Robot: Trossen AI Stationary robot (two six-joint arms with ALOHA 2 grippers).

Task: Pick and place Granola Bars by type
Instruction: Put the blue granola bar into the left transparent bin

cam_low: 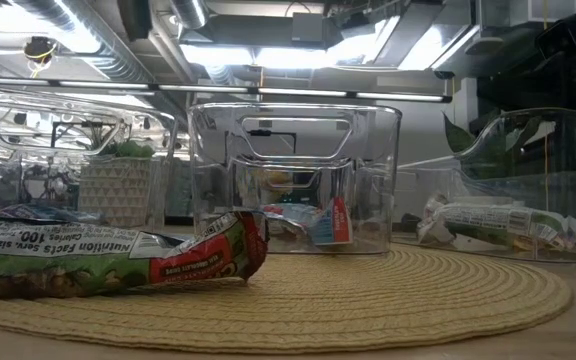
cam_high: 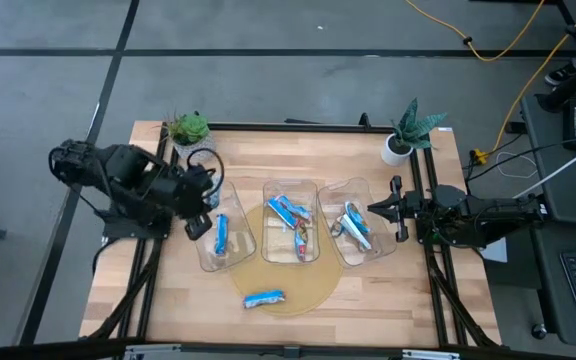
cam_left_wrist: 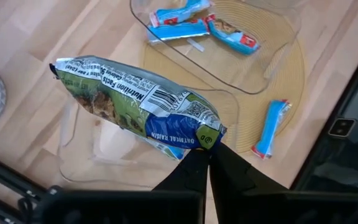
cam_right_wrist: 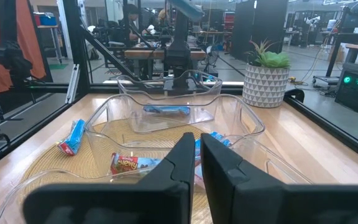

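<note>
High view has three clear plastic bins in a row on a light wooden table (cam_high: pixel 168 290), partly sitting on a round woven straw placemat (cam_high: pixel 313 285). The left gripper (cam_left_wrist: pixel 207 151) hangs over the left clear bin (cam_high: pixel 226 240), and its fingers are clamped tight on one end of a green-and-blue shiny-wrapped granola bar (cam_left_wrist: pixel 135 102). You see it best from the left wrist view: the bar sticks out sideways from the fingertips, up off the bin floor, barcode and nutrition text facing the camera. Another blue bar (cam_high: pixel 221 233) lies down in that same left bin.

The middle clear bin (cam_high: pixel 291 222) holds a few blue-and-white wrapped bars (cam_high: pixel 290 212) plus one with a red end (cam_high: pixel 302 238). The right clear bin (cam_high: pixel 356 232) has a couple of blue-and-silver bars (cam_high: pixel 354 226) in it.

One lone blue bar (cam_high: pixel 264 298) is lying loose on the placemat, in front of the bins, closest to the gap between left and middle.

The right gripper (cam_right_wrist: pixel 195 158) hovers above the table at the outer edge of the right bin, fingers pressed together with nothing between them.

Two small potted green plants, one in a patterned white pot (cam_high: pixel 190 131) and one in a plain white pot (cam_high: pixel 408 135), stand at the back corners of the table.
</note>
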